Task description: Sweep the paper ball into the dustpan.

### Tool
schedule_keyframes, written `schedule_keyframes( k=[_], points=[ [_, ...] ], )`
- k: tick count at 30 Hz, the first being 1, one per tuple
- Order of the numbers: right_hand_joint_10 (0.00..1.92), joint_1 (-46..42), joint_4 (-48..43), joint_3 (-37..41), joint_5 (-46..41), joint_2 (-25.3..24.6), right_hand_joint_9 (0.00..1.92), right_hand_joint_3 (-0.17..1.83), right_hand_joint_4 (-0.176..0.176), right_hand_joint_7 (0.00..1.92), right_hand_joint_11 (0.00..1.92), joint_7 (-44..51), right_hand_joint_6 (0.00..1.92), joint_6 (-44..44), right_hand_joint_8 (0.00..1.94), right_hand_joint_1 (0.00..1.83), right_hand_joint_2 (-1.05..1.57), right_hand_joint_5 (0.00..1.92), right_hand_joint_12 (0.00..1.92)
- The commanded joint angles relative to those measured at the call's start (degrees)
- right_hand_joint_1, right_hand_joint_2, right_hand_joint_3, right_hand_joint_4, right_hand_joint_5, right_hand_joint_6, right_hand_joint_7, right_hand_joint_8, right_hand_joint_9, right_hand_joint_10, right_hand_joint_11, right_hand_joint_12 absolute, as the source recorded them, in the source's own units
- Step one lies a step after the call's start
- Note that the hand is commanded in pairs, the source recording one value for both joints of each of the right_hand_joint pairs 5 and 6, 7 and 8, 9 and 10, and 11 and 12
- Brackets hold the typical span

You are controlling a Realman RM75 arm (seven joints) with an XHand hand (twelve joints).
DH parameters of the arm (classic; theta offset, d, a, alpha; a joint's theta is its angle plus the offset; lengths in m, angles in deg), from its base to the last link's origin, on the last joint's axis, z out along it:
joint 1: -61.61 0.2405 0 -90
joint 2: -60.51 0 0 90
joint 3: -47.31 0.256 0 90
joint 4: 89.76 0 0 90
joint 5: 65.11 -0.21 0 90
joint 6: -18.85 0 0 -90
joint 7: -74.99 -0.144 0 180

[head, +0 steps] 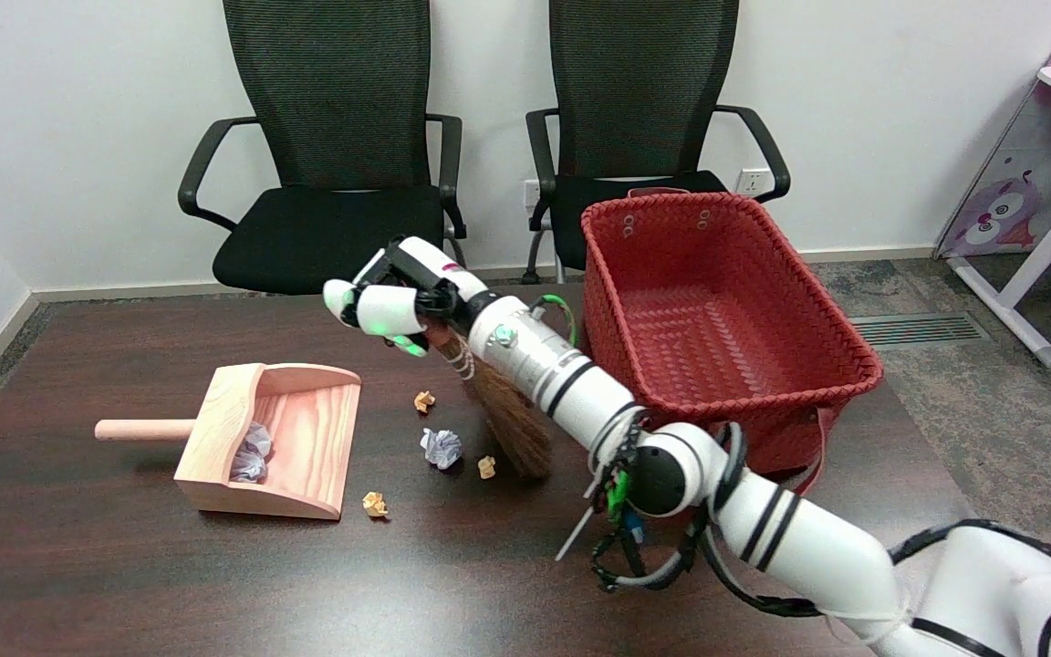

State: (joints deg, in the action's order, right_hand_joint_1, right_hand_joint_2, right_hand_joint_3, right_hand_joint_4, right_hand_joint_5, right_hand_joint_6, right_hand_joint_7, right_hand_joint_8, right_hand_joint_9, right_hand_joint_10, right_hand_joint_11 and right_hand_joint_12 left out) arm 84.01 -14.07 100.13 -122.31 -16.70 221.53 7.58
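Note:
My right hand (393,303) grips the handle of a small straw broom (512,427), whose bristles hang down to the table. Just left of the bristles lie a white paper ball (441,447) and a tan scrap (486,466). Two more tan scraps lie at the table's middle (422,400) and at the dustpan's mouth (374,504). The wooden dustpan (311,424) sits to the left, its handle pointing left, with white paper balls (250,453) inside at the back. My arm and the broom hide the table behind them.
A red woven basket (763,365) stands on the table's right side, close behind my forearm. Two black office chairs (334,228) stand beyond the far edge. The dark table (215,584) stretches toward the near side.

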Motion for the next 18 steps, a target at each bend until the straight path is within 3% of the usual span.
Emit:
schedule_keyframes(
  k=[1,11,18],
  points=[
    [1.92,7.0,-10.2,-7.5,-3.5,-7.5,1.92,1.75,0.067,1.92,1.92,0.1,1.92,-9.6,1.92,0.71,1.45,1.92,1.92],
    [1.92,7.0,-9.6,-10.5,-16.3,-8.0,1.92,1.72,0.06,1.92,1.92,-6.3,1.92,-12.9,1.92,0.66,1.42,1.92,1.92],
    [1.92,6.3,-7.3,-13.1,-17.1,-6.0,1.92,1.81,0.035,1.92,1.92,-18.3,1.92,-17.6,1.92,0.71,1.0,1.92,1.92]
  ],
)
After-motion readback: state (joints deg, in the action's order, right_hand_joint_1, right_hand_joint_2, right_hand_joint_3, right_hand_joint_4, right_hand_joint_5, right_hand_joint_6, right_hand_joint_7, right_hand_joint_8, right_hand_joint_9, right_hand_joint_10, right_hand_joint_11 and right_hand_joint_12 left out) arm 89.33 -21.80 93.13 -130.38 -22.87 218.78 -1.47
